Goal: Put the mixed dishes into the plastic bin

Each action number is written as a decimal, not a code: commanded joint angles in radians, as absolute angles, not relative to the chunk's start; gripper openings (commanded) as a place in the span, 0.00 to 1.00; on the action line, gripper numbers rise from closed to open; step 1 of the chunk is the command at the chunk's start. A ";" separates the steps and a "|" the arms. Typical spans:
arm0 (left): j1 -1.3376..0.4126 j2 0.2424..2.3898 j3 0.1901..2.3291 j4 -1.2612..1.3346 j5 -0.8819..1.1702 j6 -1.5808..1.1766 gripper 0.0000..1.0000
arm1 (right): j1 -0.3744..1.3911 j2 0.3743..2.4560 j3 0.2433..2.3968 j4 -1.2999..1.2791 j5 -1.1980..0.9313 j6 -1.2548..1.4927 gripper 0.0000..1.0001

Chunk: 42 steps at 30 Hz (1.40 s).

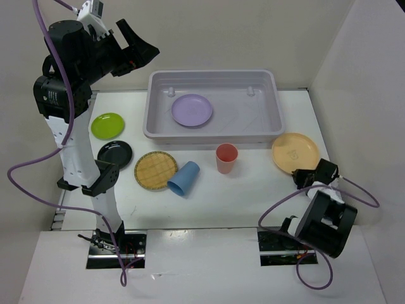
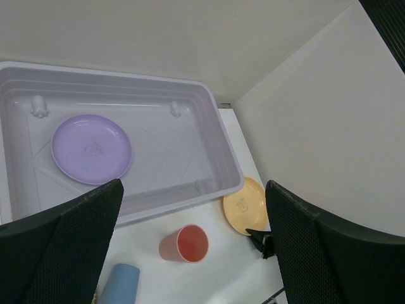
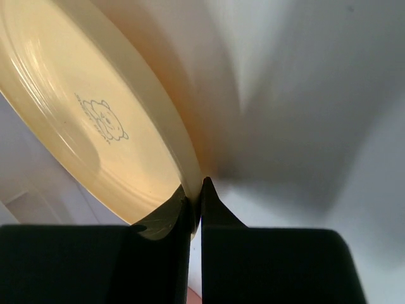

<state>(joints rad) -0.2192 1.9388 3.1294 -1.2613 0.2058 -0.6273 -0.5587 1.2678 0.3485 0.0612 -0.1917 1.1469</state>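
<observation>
- Right wrist view: right gripper [image 3: 196, 190], fingers set almost together, tips seemingly pinching the near rim of the yellow plate [image 3: 95, 114]. The plate spreads ahead and to the left of the fingertips.
- Left gripper [image 2: 193, 190]: fingers wide apart, holding nothing, high over the bin [image 2: 215, 136]. A lavender plate [image 2: 92, 149] lies inside it, beyond the left finger.
- Risk: the bite is at the very rim only, so a smooth plate may pivot or slip out on lifting.
- Risk: the bin wall stands just beyond the plate's far edge, and a low carry could knock the plate against it.
- Risk: the red cup [image 1: 226, 157], off to the fingers' left, could be clipped by a wide swing.
- Yellow plate: round, shallow, pale orange-yellow, glossy, with a raised rim and a small animal drawing at its centre. It appears to lie flat on the table [image 1: 240, 202], outside the bin.
</observation>
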 commanded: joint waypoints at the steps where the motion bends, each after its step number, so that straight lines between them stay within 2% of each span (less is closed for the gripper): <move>1: -0.221 1.902 3.137 -1.243 0.227 -0.604 0.99 | -0.551 1.117 0.350 -0.072 -0.132 1.120 0.00; 14: -0.221 1.911 3.137 -1.243 0.281 -0.604 0.99 | -0.551 0.610 0.390 -0.514 -0.058 1.138 0.00; 21: -0.221 1.911 3.137 -1.243 0.291 -0.604 0.99 | -0.537 0.491 0.483 -0.621 -0.077 1.138 0.00; 26: -0.221 1.902 3.137 -1.252 0.282 -0.604 0.99 | -0.525 0.534 0.642 -0.568 -0.113 1.086 0.00; 29: -0.230 1.879 3.137 -1.261 0.273 -0.604 0.99 | -0.476 0.601 0.693 -0.471 -0.208 1.086 0.00; 32: -0.250 1.858 3.137 -1.279 0.236 -0.604 0.99 | -0.323 0.708 0.753 -0.370 -0.183 1.134 0.00; 33: -0.250 1.858 3.137 -1.293 0.212 -0.604 0.99 | -0.204 0.766 0.768 -0.344 -0.120 1.146 0.00; 36: -0.282 1.835 3.123 -1.293 0.189 -0.604 0.99 | -0.028 0.895 0.853 -0.249 -0.007 1.164 0.00; 37: -0.299 1.821 3.123 -1.293 0.177 -0.604 0.99 | 0.074 0.999 0.909 -0.215 0.017 1.164 0.00; 40: -0.324 1.770 3.103 -1.293 0.138 -0.604 0.99 | 0.202 1.193 1.020 -0.172 0.057 1.138 0.00; 42: -0.324 1.740 3.085 -1.293 0.115 -0.604 0.99 | 0.222 1.277 1.064 -0.118 0.013 1.109 0.00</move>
<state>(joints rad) -0.3202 1.8011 3.0947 -1.3094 0.1696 -0.6273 0.1848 1.1995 0.9760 -0.2752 -0.0154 1.1316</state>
